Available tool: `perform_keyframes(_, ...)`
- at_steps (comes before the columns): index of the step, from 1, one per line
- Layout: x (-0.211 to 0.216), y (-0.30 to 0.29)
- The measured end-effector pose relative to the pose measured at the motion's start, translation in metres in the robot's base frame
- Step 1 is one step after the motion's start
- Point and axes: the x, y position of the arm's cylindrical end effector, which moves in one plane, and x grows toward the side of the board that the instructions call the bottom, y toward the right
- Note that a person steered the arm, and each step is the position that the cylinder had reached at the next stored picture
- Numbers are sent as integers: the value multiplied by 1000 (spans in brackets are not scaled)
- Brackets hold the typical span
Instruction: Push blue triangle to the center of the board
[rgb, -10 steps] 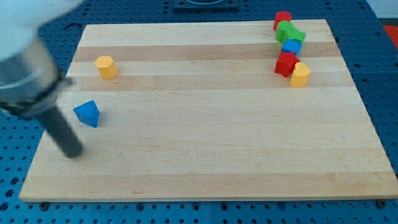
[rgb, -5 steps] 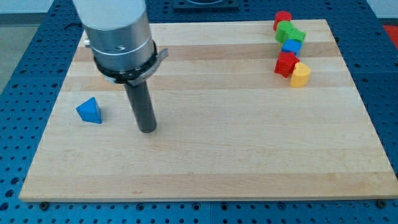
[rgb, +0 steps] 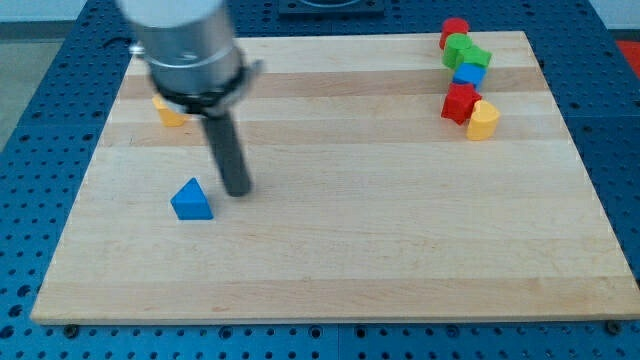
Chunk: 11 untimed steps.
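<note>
The blue triangle (rgb: 191, 200) lies on the wooden board (rgb: 330, 240), left of the middle and toward the view's bottom. My tip (rgb: 237, 190) rests on the board just to the right of the triangle and slightly above it, a small gap apart. The rod rises from there to the large grey arm body at the view's top left.
A yellow block (rgb: 167, 113) sits at the left, partly hidden behind the arm. At the top right stand a red block (rgb: 455, 31), a green block (rgb: 465, 51), a blue block (rgb: 468, 74), a red block (rgb: 460, 102) and a yellow block (rgb: 483, 119).
The blue triangle has moved right and toward the view's bottom, from the board's left edge. My tip swung from left of it to its right side.
</note>
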Motion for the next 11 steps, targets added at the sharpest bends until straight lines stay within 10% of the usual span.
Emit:
perform_keyframes(2, -57, -83)
perform_keyframes(4, 40, -150)
perform_keyframes(6, 8, 25)
perform_keyframes(9, -60, -27)
perform_keyframes(11, -59, 87)
